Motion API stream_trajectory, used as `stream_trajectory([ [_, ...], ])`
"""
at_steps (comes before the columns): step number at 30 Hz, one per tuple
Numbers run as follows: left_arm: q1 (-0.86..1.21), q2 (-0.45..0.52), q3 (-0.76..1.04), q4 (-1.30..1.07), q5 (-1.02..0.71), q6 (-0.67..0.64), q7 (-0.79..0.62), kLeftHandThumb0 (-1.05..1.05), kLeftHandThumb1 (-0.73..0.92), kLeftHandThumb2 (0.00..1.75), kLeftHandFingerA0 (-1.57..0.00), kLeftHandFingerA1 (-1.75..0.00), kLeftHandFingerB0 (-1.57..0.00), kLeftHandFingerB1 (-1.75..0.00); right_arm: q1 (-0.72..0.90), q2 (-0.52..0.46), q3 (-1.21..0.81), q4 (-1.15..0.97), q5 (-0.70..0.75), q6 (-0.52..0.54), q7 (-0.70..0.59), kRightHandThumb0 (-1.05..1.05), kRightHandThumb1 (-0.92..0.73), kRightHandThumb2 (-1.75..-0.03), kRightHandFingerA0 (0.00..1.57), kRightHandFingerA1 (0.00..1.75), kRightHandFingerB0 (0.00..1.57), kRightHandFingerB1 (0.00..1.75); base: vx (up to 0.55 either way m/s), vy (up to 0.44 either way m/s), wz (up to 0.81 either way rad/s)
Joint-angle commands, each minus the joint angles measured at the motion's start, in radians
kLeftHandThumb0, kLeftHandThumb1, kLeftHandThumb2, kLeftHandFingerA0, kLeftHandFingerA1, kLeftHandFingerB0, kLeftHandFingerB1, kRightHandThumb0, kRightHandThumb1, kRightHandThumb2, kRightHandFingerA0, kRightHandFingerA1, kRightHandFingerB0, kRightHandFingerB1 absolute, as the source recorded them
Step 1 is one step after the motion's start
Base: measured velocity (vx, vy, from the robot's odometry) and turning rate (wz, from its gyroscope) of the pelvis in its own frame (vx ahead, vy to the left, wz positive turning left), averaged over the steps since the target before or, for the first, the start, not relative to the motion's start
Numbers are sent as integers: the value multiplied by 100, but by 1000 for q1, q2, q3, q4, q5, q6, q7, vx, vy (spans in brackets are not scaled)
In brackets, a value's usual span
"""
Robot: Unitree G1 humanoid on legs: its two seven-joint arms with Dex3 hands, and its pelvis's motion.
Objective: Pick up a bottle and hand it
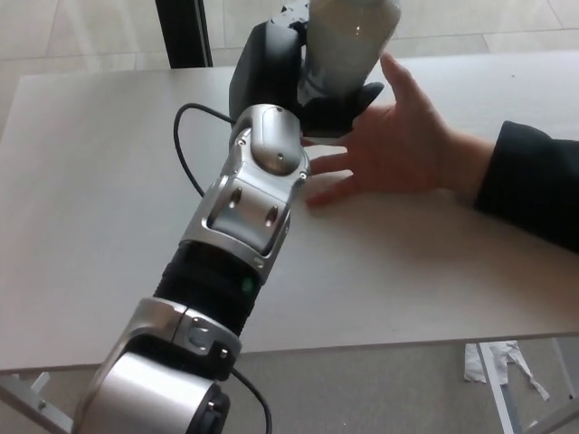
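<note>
My left hand (288,74) is raised high over the table and shut on a white plastic bottle (348,41), whose top runs out of the picture's upper edge. The bottle stands upright in my black fingers (342,107). Just to its right and a little below, a person's open hand (398,140) lies palm up over the table, its thumb close beside the bottle. A dark sleeve (529,185) covers the person's forearm. My silver left forearm (249,194) fills the picture's middle. My right hand does not show.
The pale table (90,181) spreads under everything, its front edge (362,344) near the bottom. A dark post (185,32) stands behind the table at the top left. Crumpled white paper (493,366) lies on the floor at bottom right.
</note>
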Motion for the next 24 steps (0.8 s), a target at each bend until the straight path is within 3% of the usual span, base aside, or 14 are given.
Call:
stream_trajectory([
  [1, -38, -104, 41, 62, -49, -12, 83, -17, 58, 95, -82, -175, -71, -144, -24, 17, 13, -2, -1, -32, -1, -68, -47, -91, 103, 101, 26, 59, 0, 0, 0],
  [3, -31, -117, 49, 95, -59, -20, 96, -17, 65, 82, -86, -171, -71, -107, -12, 27, 25, -41, -9, -5, -15, -68, -62, -59, 94, 77, 31, 55, 0, 0, 0],
  [4, -35, -120, 55, 111, -63, -14, 108, -15, 68, 81, -94, -163, -68, -87, -9, 30, 28, -51, -9, -2, -15, -68, -62, -59, 102, 91, 31, 55, 0, 0, 0],
  [6, -31, -118, 61, 146, -68, -46, 120, -12, 66, 87, -95, -165, -71, -105, -10, 32, 32, -57, -6, 2, -14, -68, -47, -90, 107, 107, 29, 60, 0, 0, 0],
  [7, -26, -115, 65, 159, -71, -57, 125, -10, 64, 95, -89, -164, -78, -122, -13, 32, 36, -55, -8, 4, -11, -68, -62, -59, 100, 96, 33, 55, 0, 0, 0],
  [10, -24, -110, 70, 192, -72, -73, 149, -9, 64, 93, -90, -168, -76, -130, -25, 31, 44, -38, -8, -14, 4, -68, -63, -58, 102, 97, 32, 54, 0, 0, 0],
  [11, -13, -111, 57, 213, -52, -83, 178, -18, 68, 86, -91, -164, -77, -135, -29, 35, 40, -39, -3, -7, -2, -70, -46, -90, 96, 92, 32, 61, 0, 0, 0],
  [12, -6, -113, 54, 230, -51, -99, 192, -19, 67, 87, -83, -157, -76, -125, -26, 34, 44, -39, -7, -15, 0, -69, -61, -59, 93, 76, 34, 58, 0, 0, 0],
  [13, 6, -111, 56, 234, -52, -98, 203, -21, 68, 78, -75, -141, -67, -89, -32, 38, 51, -32, -12, -16, -3, -69, -60, -58, 92, 69, 34, 59, 0, 0, 0],
  [15, 3, -115, 52, 273, -48, -113, 229, -17, 67, 78, -77, -161, -72, -93, -26, 42, 53, -56, -12, -4, -16, -67, -61, -59, 86, 64, 35, 60, 0, 0, 0],
  [16, 1, -117, 50, 283, -49, -117, 232, -17, 66, 72, -84, -162, -70, -80, -22, 43, 54, -66, -11, -3, -16, -66, -62, -59, 99, 99, 34, 60, 0, 0, 0],
  [21, -28, -141, 52, 315, -68, -126, 234, -21, 73, 67, -79, -169, -74, -92, -25, 40, 66, -76, -19, 9, -16, -68, -61, -59, 94, 81, 33, 59, 0, 0, 0],
  [22, -30, -139, 38, 324, -56, -147, 237, -18, 70, 69, -89, -168, -78, -103, -26, 39, 68, -81, -23, 8, -20, -71, -47, -89, 94, 87, 33, 63, 0, 0, 0],
  [24, -52, -149, 31, 341, -53, -142, 253, -29, 73, 66, -75, -122, -69, -64, -35, 40, 67, -90, -17, 31, -26, -68, -61, -59, 103, 99, 35, 61, 0, 0, 0],
])
